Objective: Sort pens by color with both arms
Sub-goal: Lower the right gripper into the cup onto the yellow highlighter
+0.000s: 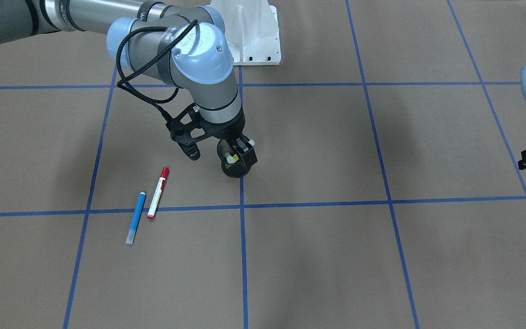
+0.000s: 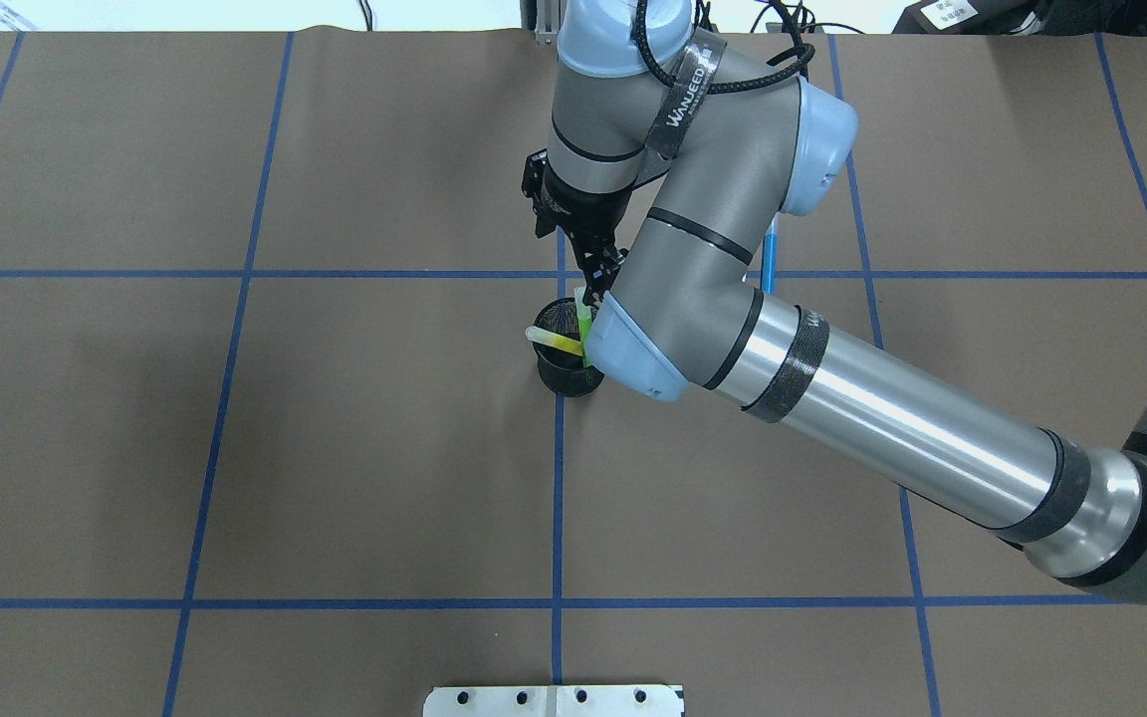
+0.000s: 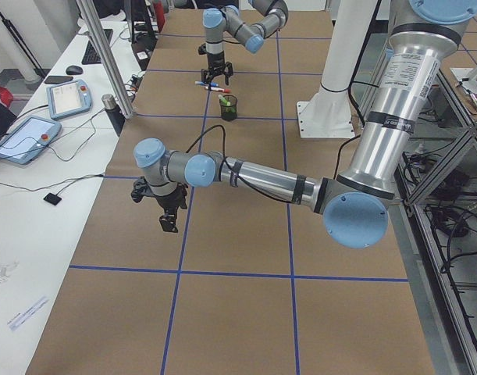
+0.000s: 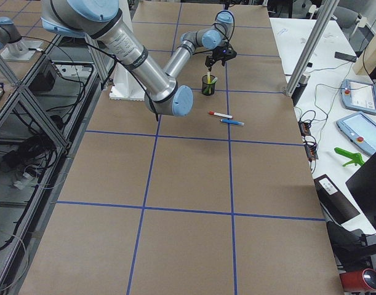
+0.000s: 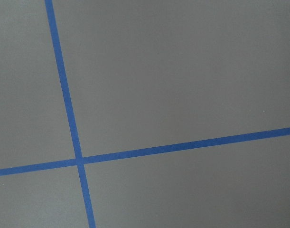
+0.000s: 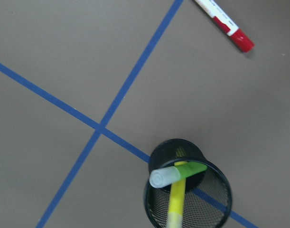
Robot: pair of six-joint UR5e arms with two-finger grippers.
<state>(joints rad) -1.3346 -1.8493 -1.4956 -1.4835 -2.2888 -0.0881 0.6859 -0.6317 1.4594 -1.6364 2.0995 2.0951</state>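
Hovering just above the black mesh cup [image 6: 216, 209], the right gripper [image 1: 221, 156] has its jaws spread apart. The yellow highlighter [image 6: 175, 202] and green highlighter [image 6: 187, 169] lean inside the cup. The blue marker [image 1: 136, 217] and red-capped marker [image 1: 158, 193] lie side by side on the brown table [image 1: 336, 265] nearby. The left gripper [image 3: 156, 209] hangs well apart over the table; its jaws are apart.

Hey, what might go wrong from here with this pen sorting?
The right claw hangs close over the mesh cup, where the yellow highlighter and green highlighter lean out past the rim; a sideways move might snag them or tip the cup. The red-capped pen and blue pen lie close together, so grabbing one may nudge the other.
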